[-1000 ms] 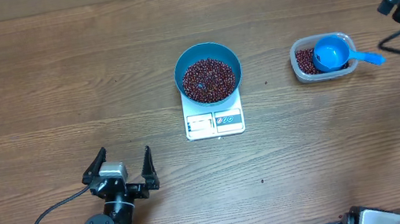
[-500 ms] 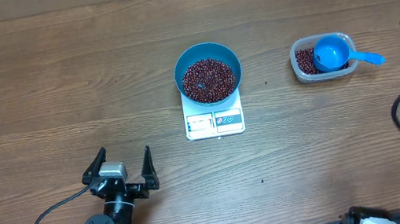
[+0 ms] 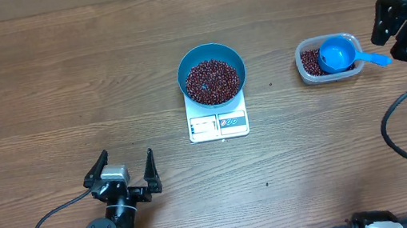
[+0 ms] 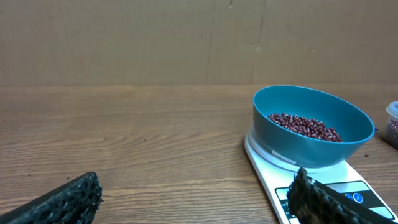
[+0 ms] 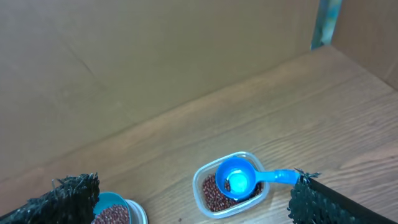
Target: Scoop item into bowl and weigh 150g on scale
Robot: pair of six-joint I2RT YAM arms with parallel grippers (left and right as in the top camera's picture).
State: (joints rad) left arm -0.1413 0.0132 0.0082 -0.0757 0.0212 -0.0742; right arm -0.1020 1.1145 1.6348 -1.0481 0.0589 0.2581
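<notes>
Both the left tool (image 3: 126, 154) and the right tool (image 3: 400, 24) stand spread and hold nothing.
Overhead: tiny dark red-brown beans (image 3: 212, 80) fill the round bright blue bowl (image 3: 207, 49) on the small white square scale (image 3: 218, 125) mid-worktop (image 3: 62, 86); at far right, a blue handled scoop (image 3: 336, 54) lies in a clear plastic tub (image 3: 300, 67). Left wrist: bowl on scale, right of centre. Right wrist: scoop in tub over beans.

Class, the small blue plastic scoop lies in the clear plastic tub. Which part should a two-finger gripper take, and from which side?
Grip the small blue plastic scoop by its handle, from above, at the right side of the clear plastic tub in the overhead view. The narrow handle juts past the rim, clear of the red-brown beans; the round cup is wider and sits inside.
</notes>
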